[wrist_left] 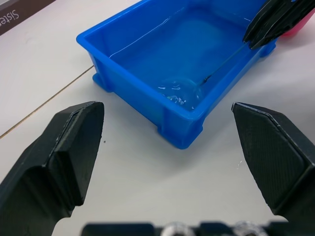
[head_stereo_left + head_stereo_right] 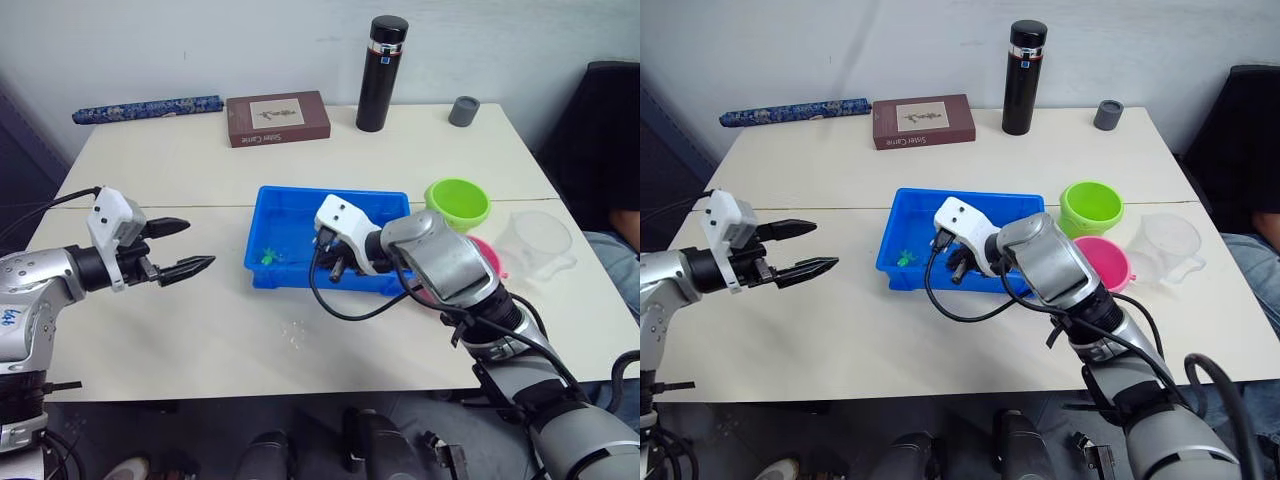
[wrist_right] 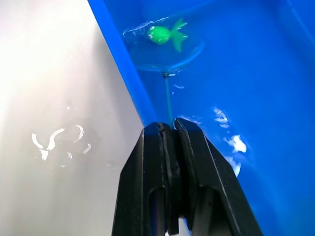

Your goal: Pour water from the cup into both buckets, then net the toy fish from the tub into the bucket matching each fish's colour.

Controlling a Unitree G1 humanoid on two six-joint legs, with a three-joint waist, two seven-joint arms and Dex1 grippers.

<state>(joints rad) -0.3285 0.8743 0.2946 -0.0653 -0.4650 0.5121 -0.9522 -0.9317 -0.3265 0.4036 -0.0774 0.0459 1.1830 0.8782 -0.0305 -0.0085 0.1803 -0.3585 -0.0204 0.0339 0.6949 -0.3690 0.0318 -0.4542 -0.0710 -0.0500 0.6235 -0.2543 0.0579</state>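
Inside the blue tub, the right gripper pinches the net handle, hoop under a green fish near the tub's left wall, while the left gripper hangs spread over bare table.

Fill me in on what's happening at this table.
The right pincer is shut on the net, dipping it in the blue tub with a green fish in the hoop. The left pincer hangs open beside the tub, holding nothing. The green bucket, pink bucket and clear cup stand to the tub's right.
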